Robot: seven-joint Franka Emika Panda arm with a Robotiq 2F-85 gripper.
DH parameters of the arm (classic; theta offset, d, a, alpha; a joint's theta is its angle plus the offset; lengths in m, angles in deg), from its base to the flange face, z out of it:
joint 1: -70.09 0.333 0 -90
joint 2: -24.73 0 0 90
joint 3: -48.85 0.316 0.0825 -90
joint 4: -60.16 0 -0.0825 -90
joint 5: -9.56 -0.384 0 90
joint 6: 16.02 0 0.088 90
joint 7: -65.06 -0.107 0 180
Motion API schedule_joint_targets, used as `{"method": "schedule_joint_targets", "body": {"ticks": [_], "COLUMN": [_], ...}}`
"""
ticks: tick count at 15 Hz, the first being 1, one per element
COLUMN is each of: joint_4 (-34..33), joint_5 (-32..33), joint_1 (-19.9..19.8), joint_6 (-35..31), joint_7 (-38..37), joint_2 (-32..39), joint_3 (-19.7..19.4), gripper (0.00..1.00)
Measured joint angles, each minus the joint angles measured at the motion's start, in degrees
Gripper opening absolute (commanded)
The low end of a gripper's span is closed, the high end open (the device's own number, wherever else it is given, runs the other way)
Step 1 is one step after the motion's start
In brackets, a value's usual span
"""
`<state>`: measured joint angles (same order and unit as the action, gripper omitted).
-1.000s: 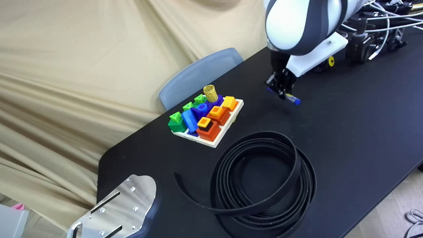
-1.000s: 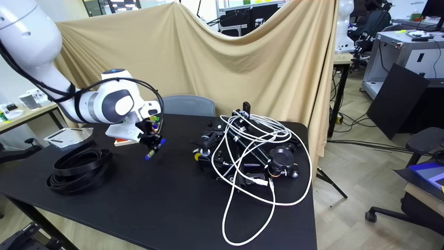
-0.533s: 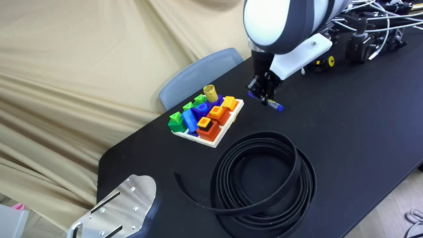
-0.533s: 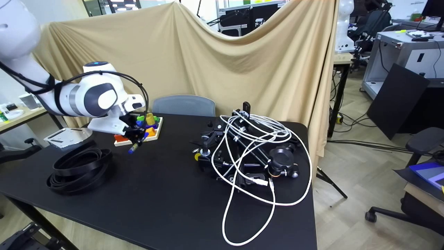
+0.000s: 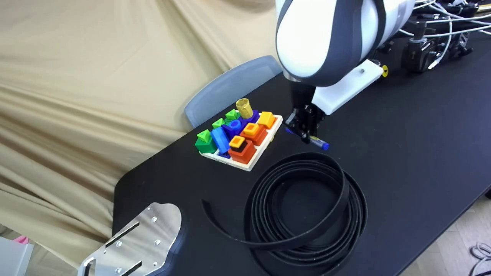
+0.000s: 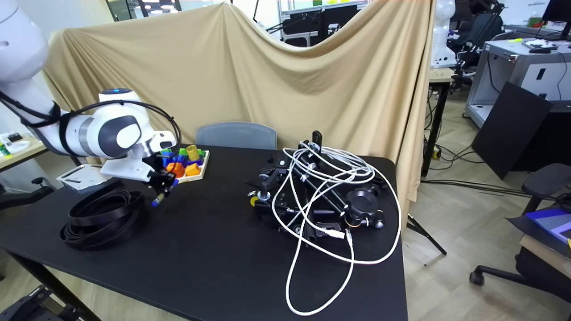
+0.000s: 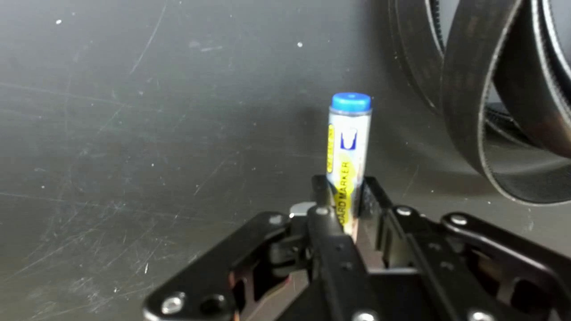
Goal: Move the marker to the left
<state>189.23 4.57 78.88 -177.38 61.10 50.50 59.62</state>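
The marker is slim, with a white and yellow printed barrel and blue ends. In the wrist view the marker (image 7: 349,138) stands out between the fingertips of my gripper (image 7: 344,185), which is shut on its barrel. In both exterior views the gripper (image 5: 305,132) (image 6: 164,185) holds the marker (image 5: 319,143) (image 6: 158,199) low over the black table, tilted, its ends sticking out on either side. Its middle is hidden by the fingers. I cannot tell whether it touches the table.
A black cable coil (image 5: 356,214) (image 6: 105,223) lies close to the gripper. A tray of colourful toy blocks (image 5: 264,147) (image 6: 196,177) is beside it. A metal plate (image 5: 153,230) lies at the table's end. Black equipment with white cables (image 6: 321,191) lies on the table.
My gripper, still holding the marker, has moved left in both exterior views, toward the toy blocks and coil.
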Motion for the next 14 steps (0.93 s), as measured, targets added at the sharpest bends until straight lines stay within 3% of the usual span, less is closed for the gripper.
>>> {"method": "schedule_joint_targets", "body": {"ticks": [4,5,7,14], "joint_4": [0.46,0.57,0.74,0.99], "joint_5": [0.00,0.01,0.17,0.33], "joint_1": [0.00,0.00,0.16,0.29], "joint_6": [-0.09,-0.16,-0.54,-0.84], "joint_7": [0.00,0.00,0.00,0.12], "joint_2": [1.54,1.83,2.32,2.60], "joint_3": [-0.18,-0.27,-0.74,-1.33], "gripper": [0.05,0.46,0.53,1.00]}}
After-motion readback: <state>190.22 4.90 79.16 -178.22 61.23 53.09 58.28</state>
